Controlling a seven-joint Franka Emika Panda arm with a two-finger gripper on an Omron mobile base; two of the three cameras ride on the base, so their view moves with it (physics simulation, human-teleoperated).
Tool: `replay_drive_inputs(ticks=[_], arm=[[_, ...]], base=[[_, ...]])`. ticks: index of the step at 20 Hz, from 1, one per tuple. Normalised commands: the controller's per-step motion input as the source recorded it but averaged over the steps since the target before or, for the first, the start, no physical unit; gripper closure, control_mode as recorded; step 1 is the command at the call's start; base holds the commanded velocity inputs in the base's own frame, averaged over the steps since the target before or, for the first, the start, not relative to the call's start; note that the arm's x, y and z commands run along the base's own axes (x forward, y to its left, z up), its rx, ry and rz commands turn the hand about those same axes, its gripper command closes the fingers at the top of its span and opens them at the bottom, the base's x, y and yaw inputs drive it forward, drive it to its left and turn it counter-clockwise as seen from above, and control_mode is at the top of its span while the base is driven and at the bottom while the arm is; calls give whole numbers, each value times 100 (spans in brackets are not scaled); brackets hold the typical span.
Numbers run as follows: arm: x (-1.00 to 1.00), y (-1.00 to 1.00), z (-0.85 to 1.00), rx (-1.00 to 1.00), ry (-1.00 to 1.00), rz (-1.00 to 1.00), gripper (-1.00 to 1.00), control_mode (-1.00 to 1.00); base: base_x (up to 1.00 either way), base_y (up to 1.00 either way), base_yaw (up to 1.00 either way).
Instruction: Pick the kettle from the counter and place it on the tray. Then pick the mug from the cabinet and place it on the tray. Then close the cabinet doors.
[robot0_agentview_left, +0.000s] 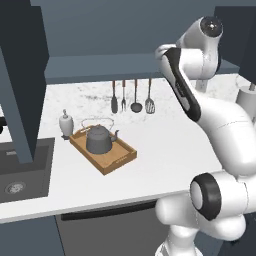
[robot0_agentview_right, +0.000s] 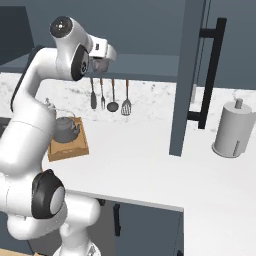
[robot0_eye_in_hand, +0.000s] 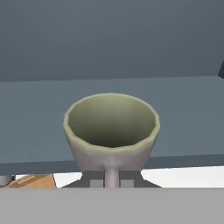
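My gripper (robot0_agentview_right: 99, 60) is shut on the handle of the grey-beige mug (robot0_agentview_right: 100, 65), holding it high above the counter (robot0_agentview_right: 140, 160) in front of the open cabinet (robot0_agentview_right: 150, 30). In the hand view the mug (robot0_eye_in_hand: 111, 127) shows its greenish inside, with its handle between my gripper (robot0_eye_in_hand: 111, 178) fingers and the cabinet shelf (robot0_eye_in_hand: 183, 113) behind it. The dark kettle (robot0_agentview_left: 98, 140) stands on the wooden tray (robot0_agentview_left: 120, 161) on the counter (robot0_agentview_left: 165, 145). In the right base view the kettle (robot0_agentview_right: 67, 129) and tray (robot0_agentview_right: 70, 150) sit partly behind my arm. Both cabinet doors (robot0_agentview_left: 22, 85) (robot0_agentview_right: 192, 75) stand open.
A white soap bottle (robot0_agentview_left: 65, 123) stands beside the tray, near the dark sink (robot0_agentview_left: 20, 175). Utensils (robot0_agentview_left: 132, 97) hang on the back wall. A pale grey cylinder (robot0_agentview_right: 232, 130) stands at the right. The open right door's black bar handle (robot0_agentview_right: 210, 70) juts over the counter.
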Motion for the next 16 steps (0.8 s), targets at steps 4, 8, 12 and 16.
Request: replay_drive_inputs(ticks=[4, 8, 12, 16], arm=[[-93, 11, 0, -1, -1, 17, 100, -100], [-59, 47, 0, -3, 0, 41, 100, -100], [-34, 65, -1, -2, 7, 50, 100, -100], [-21, 50, -13, -1, 8, 50, 100, -100]], base=[[0, 0, 0], [0, 0, 0], [0, 0, 0], [0, 0, 0]])
